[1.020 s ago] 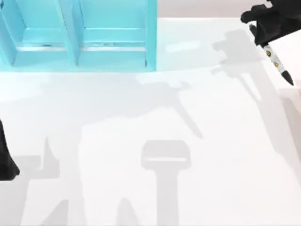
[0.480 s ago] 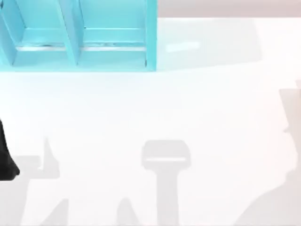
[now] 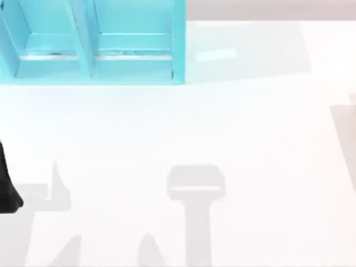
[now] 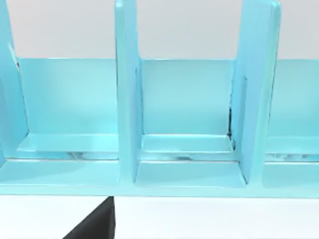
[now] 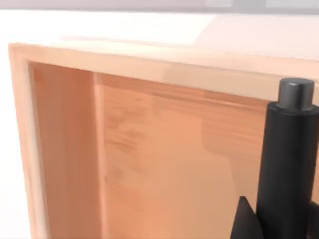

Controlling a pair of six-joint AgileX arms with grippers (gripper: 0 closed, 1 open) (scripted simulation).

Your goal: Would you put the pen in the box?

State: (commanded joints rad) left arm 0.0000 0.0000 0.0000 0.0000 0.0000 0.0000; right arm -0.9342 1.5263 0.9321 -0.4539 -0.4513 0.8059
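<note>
From above, I saw the white table with a blue shelf at its far left, and my left arm sat parked at the left edge. The left wrist view looked into the blue shelf's open slots; I could not tell how that gripper's jaws stood. In the right wrist view, the pen stood up with its black end on top, right above the open wooden box. The right gripper seemed to be holding it, though I could not tell its jaws for sure. I think the dropping step was at hand. Next, the pen needed lowering inside the walls, then letting go.
</note>
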